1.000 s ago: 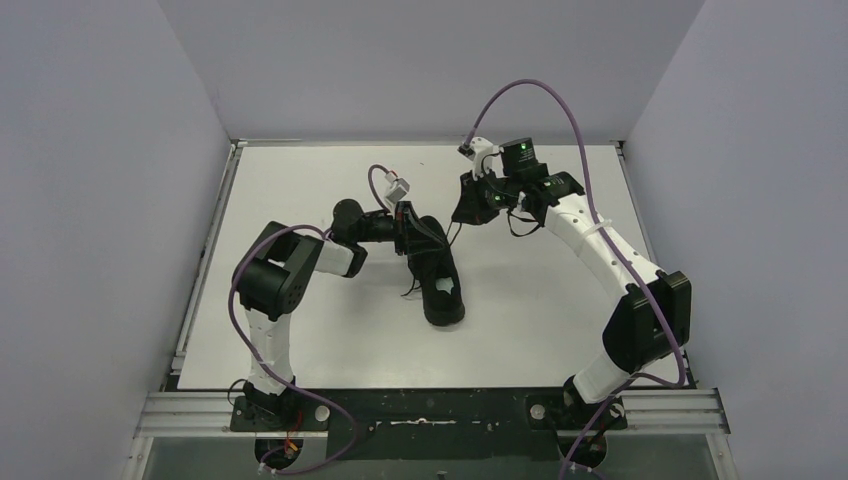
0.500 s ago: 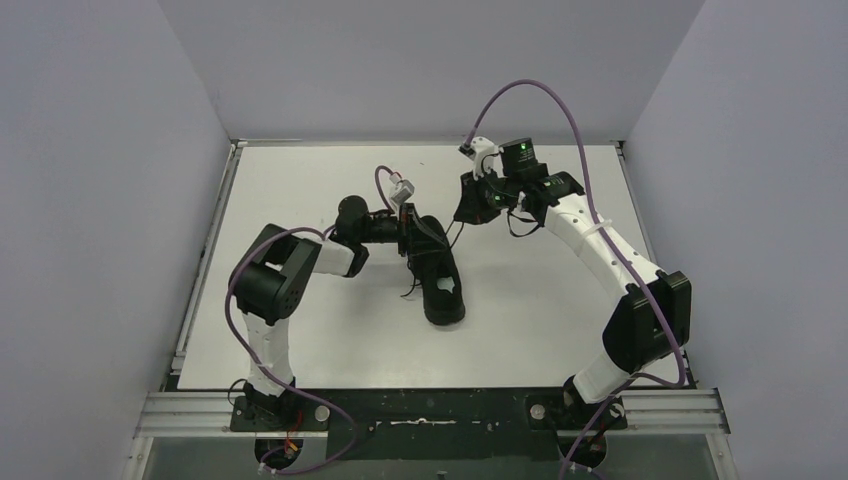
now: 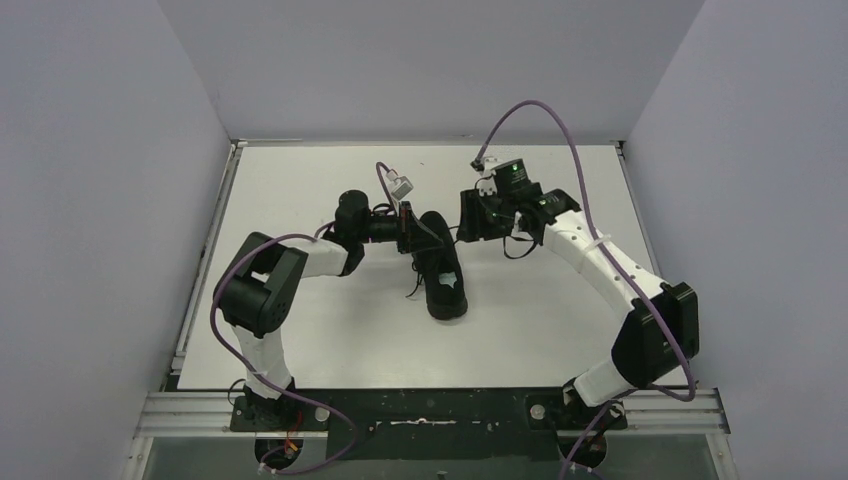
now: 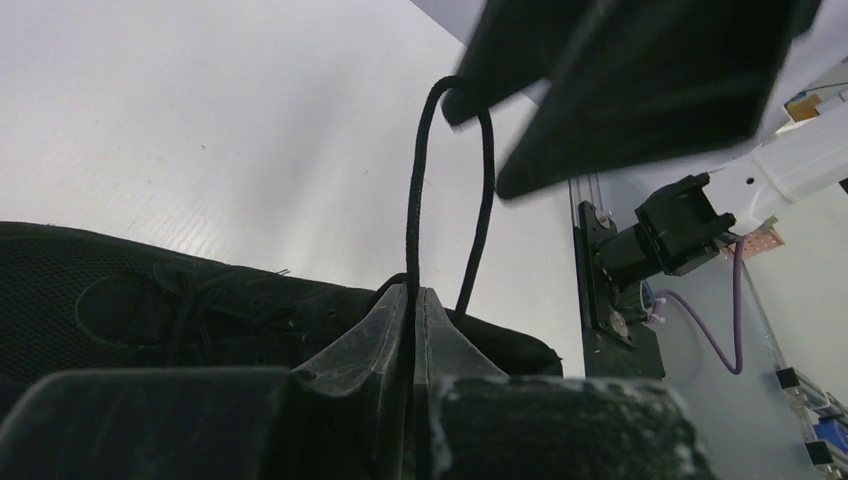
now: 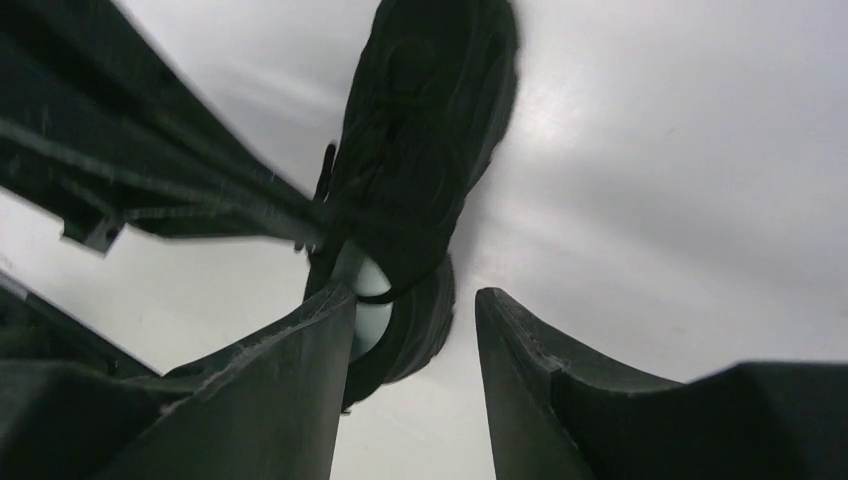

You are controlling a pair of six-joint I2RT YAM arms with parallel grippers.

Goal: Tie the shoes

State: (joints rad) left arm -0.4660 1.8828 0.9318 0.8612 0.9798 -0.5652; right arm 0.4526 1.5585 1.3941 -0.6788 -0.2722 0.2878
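The black sneaker (image 3: pixel 443 275) lies mid-table, its white patch toward the near side. My left gripper (image 3: pixel 411 232) is at the shoe's far left side, shut on a thin black lace (image 4: pixel 413 200). In the left wrist view (image 4: pixel 412 300) the lace rises from the shut jaws, loops over the tip of one of the right gripper's fingers (image 4: pixel 640 70), and drops back to the shoe (image 4: pixel 150 300). My right gripper (image 3: pixel 462 222) is open just right of the shoe's far end. In its own view (image 5: pixel 415 300) the jaws stand apart above the shoe (image 5: pixel 420 150).
The white tabletop (image 3: pixel 560 320) is boxed in by grey walls on three sides. A metal rail (image 3: pixel 430 410) with both arm bases runs along the near edge. The right arm's base (image 4: pixel 670 230) shows in the left wrist view.
The right gripper has come down and closer to the shoe's far end. The left arm's elbow has swung left while its gripper stays shut on the lace. The shoe has shifted slightly.
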